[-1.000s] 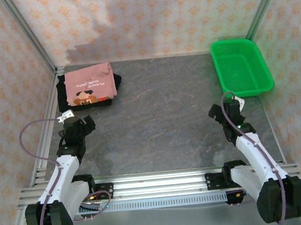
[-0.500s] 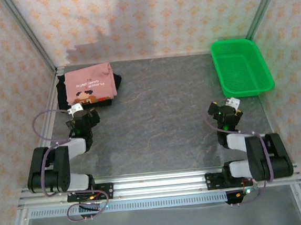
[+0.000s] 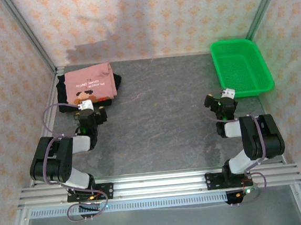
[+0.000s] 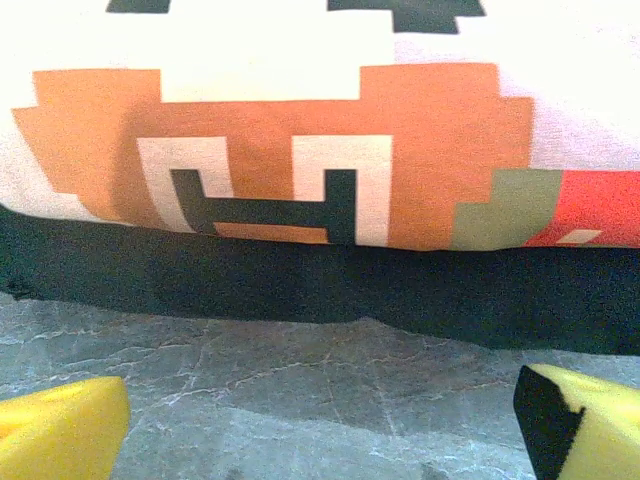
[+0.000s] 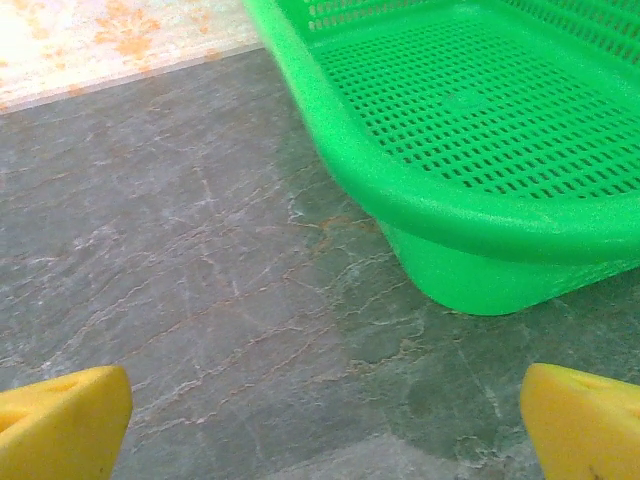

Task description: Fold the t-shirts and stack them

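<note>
The folded salmon-pink t-shirt (image 3: 91, 85) lies on top of the folded black t-shirt (image 3: 63, 97) at the table's back left corner. In the left wrist view the pink shirt's pixel print (image 4: 290, 160) sits above the black shirt's edge (image 4: 330, 285). My left gripper (image 3: 90, 115) hovers low just in front of that stack, open, its yellow fingertips (image 4: 60, 430) wide apart over bare table. My right gripper (image 3: 221, 104) is open too, near the basket's front corner, with its yellow fingertips (image 5: 585, 420) spread and nothing between them.
A green plastic mesh basket (image 3: 240, 68) stands at the back right, and its near rim (image 5: 470, 215) looms close in the right wrist view. Patterned walls and aluminium frame posts enclose the grey stone-look table (image 3: 161, 111).
Both grippers have moved away from their bases toward the back of the table and dropped low over the table. The shirt stack has not moved.
</note>
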Controlling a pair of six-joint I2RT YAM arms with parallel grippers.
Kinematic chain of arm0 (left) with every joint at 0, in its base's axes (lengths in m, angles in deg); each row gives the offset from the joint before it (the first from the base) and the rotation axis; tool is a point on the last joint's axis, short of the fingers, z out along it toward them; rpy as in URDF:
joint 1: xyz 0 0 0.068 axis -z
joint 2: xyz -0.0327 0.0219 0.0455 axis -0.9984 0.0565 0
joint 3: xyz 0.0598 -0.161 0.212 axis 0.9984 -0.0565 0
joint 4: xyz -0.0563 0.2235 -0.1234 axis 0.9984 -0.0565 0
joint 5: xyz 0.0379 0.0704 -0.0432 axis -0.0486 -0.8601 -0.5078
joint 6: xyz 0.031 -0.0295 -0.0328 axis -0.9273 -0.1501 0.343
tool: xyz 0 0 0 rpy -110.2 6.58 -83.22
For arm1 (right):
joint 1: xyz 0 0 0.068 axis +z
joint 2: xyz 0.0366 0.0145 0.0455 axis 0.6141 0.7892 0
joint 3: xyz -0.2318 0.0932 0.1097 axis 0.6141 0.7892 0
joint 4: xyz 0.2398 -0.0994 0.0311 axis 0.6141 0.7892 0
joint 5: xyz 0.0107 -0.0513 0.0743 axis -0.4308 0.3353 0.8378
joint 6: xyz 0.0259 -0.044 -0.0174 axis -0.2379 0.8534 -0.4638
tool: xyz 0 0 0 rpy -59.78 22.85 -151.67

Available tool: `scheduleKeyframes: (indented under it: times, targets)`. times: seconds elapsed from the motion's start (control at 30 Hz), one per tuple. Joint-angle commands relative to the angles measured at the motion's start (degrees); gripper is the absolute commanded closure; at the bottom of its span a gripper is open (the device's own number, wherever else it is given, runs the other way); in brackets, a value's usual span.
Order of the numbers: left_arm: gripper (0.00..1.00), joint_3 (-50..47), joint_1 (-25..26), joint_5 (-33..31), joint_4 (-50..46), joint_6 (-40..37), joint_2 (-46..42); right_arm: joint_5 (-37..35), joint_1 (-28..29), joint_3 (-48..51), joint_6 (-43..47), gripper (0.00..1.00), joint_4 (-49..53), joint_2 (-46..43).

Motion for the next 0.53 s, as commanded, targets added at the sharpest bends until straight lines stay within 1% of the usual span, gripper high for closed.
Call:
scheduleKeyframes:
  times: [0.0, 0.4, 0.5]
  targets:
    - [0.00, 1.33, 0.22, -1.21, 1.54, -1.64, -0.20, 2.21, 0.35, -1.16, 1.44, 0.01, -0.06, 0.02]
    - [0.00, 1.26, 0.27, -1.23, 1.59, -1.69, -0.19, 2.19, 0.34, -1.75, 1.44, 0.01, 0.67, 0.42]
    - [0.00, 1.30, 0.23, -1.23, 1.62, -1.66, -0.15, 1.78, 0.32, -0.79, 1.36, 0.01, -0.63, 0.01]
